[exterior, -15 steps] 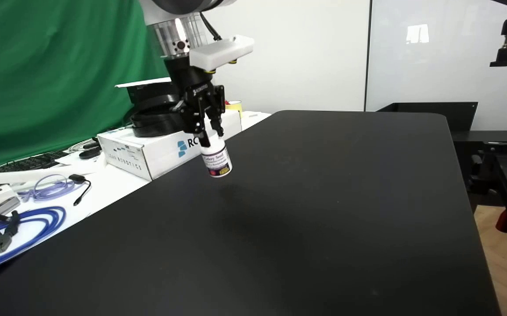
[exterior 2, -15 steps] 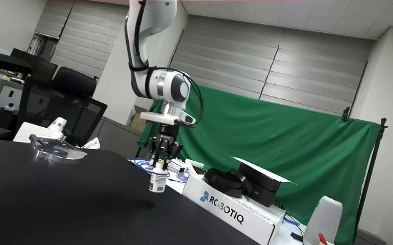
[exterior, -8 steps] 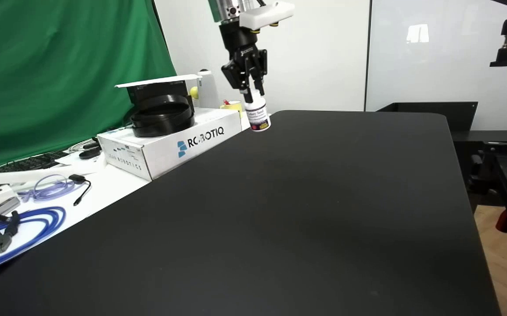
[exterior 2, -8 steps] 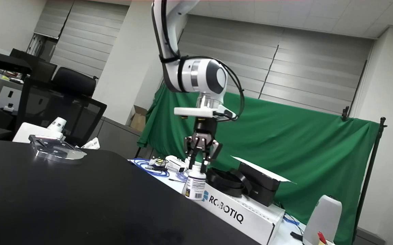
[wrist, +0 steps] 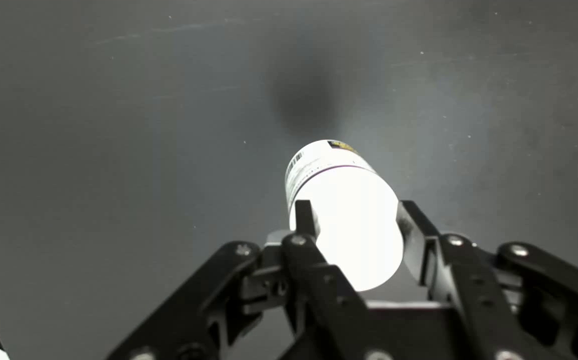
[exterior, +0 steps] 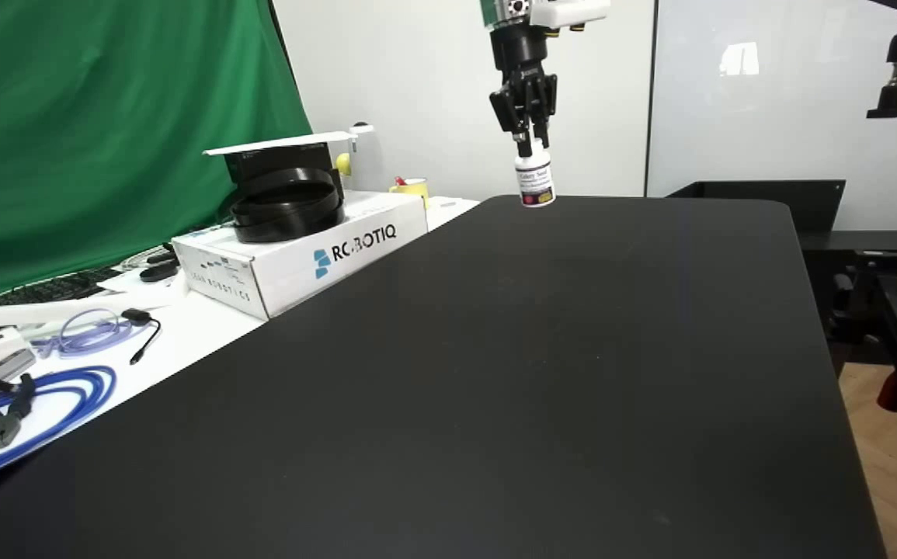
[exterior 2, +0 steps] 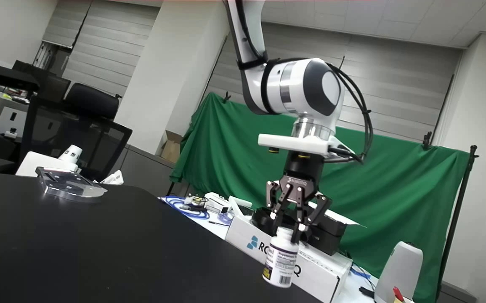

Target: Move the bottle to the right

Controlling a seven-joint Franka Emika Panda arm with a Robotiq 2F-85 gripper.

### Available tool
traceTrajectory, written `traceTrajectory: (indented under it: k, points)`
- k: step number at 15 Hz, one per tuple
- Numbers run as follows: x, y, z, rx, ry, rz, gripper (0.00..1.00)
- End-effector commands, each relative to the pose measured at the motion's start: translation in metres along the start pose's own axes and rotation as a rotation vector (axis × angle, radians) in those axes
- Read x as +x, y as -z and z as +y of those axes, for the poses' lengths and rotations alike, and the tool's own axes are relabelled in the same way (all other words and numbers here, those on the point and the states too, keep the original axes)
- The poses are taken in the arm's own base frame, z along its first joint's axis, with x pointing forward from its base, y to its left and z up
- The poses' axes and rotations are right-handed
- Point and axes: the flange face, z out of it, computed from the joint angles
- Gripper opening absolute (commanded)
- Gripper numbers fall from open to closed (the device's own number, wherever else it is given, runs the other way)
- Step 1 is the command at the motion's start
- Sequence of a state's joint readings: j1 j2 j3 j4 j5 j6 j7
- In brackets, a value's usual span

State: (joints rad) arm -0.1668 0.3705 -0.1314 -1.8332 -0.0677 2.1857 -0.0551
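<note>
The bottle, small and white with a dark label band, shows in both exterior views (exterior: 535,177) (exterior 2: 280,263) and in the wrist view (wrist: 326,155). My gripper (exterior: 533,146) is shut on its cap end, which also shows in an exterior view (exterior 2: 286,235). In the wrist view the gripper (wrist: 354,212) has one finger on each side of the white cap, which is overexposed. The bottle hangs above the black table (exterior: 495,388), slightly tilted, with its shadow apart from it in the wrist view. The exact height cannot be told.
A white box (exterior: 339,256) with black rolls (exterior: 286,206) on it stands on a white surface beside the black table, with cables (exterior: 67,404) nearby. A clear plastic plate (exterior 2: 72,185) lies on the table. A yellow mug (exterior: 411,189) stands behind the box.
The gripper has carried the bottle rightward in both exterior views. It has gone up and farther back in one, lower and larger in the other. The grip looks unchanged.
</note>
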Motion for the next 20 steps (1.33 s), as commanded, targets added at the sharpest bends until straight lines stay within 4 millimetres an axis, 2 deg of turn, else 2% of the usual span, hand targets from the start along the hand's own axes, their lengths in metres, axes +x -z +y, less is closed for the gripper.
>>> traceTrajectory:
  k: [1,4,8,14,16,17,20]
  points:
    - [-0.026,-0.016,0.034,0.028,-0.025,0.017,0.19]
    - [-0.044,-0.044,0.051,0.028,-0.031,0.034,0.19]
    - [-0.065,-0.078,0.055,0.049,-0.052,0.06,0.19]
    - [-0.082,-0.101,0.055,0.095,-0.124,0.085,0.19]
    - [-0.083,-0.099,0.059,0.09,-0.149,0.066,0.69]
    - [-0.082,-0.094,0.061,0.085,-0.15,0.063,0.7]
    - [-0.082,-0.066,0.065,0.075,-0.146,0.063,0.89]
